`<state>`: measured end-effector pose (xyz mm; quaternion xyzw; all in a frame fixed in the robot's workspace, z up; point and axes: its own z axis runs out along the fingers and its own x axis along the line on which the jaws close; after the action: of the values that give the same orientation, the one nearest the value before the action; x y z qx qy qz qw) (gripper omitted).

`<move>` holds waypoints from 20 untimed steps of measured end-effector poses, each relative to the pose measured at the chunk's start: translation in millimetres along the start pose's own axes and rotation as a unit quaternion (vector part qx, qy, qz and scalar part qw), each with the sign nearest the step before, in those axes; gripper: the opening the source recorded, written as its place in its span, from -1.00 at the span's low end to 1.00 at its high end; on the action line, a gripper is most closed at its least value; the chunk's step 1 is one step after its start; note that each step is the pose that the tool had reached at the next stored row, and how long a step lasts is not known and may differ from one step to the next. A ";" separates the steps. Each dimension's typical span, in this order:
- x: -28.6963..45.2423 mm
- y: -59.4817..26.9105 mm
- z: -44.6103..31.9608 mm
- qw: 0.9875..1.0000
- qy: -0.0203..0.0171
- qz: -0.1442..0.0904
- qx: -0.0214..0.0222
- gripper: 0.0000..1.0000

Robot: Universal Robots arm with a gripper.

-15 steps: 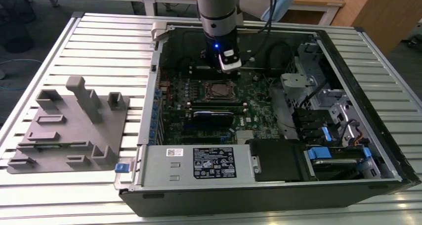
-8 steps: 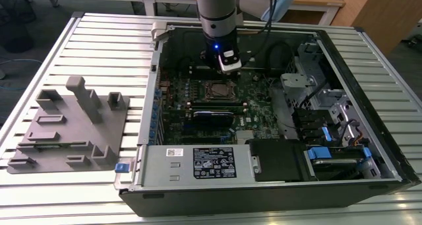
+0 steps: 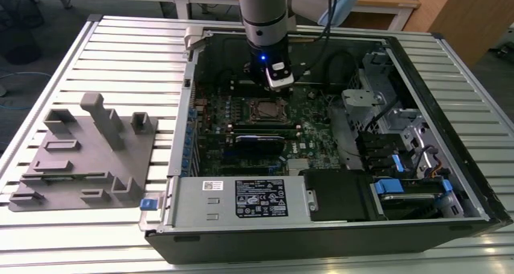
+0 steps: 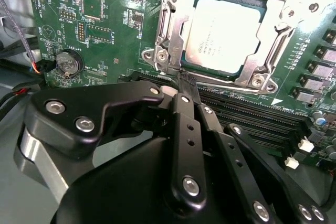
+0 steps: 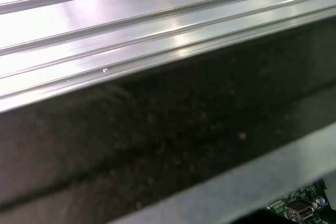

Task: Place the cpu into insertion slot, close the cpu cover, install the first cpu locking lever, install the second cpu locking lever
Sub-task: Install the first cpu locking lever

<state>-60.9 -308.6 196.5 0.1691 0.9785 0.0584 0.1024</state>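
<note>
Black pincer low in the second wrist view, fingers pressed together on nothing, tip just beside the insertion slot. Cpu seated there, upper right of frame, silvery cpu cover framing it. Green board around.

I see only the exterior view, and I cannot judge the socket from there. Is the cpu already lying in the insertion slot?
Observer: Yes. In the second wrist view the cpu lies flat in the insertion slot, and the cpu cover is down, framing it.
Operator: And where exactly is the claw, and is it open?
Observer: The claw is shut with nothing between its fingers. Its tip is at the socket's edge, beside a corner screw.
</note>
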 end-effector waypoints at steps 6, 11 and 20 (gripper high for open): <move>0.2 1.1 -1.0 1.000 0.000 0.000 0.000 -0.80; 0.9 3.8 -1.5 1.000 0.000 0.000 -0.001 -0.80; 2.1 6.1 -1.2 1.000 0.000 0.001 -0.004 -0.80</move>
<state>-61.1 -302.2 198.2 0.1694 0.9782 0.0620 0.1026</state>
